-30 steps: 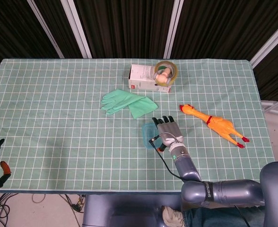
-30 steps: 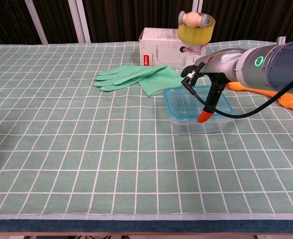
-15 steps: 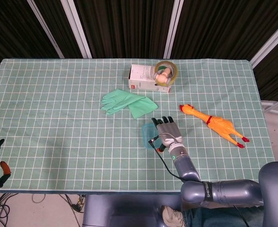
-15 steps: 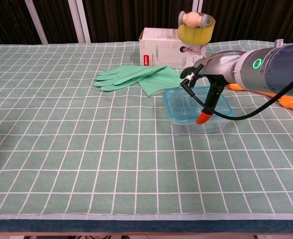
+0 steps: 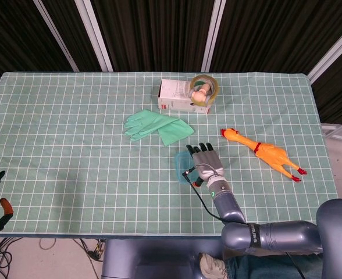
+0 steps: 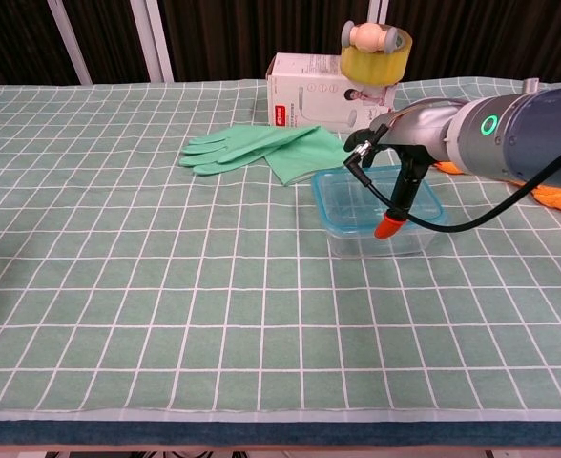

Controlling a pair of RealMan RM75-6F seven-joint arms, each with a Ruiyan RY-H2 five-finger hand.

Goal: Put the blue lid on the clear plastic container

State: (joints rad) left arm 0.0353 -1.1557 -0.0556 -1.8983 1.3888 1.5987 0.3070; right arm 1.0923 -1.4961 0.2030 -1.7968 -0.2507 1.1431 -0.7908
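A green checked cloth covers the table (image 5: 72, 151), backed by dark curtains (image 5: 148, 32) with white frames.

One clear container (image 6: 376, 215) with blue lid (image 6: 330, 191), one green glove pair (image 5: 156, 127), one box (image 5: 180, 96), one tape roll (image 5: 205, 87), one rubber chicken (image 5: 265, 153).

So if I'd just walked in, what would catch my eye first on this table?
Probably the bright orange rubber chicken lying at the right side of the green checked tablecloth. Next, the robot's right hand over the clear plastic container with its blue lid, near the middle front. Behind those lie green rubber gloves and a white box with a yellow tape roll on it.
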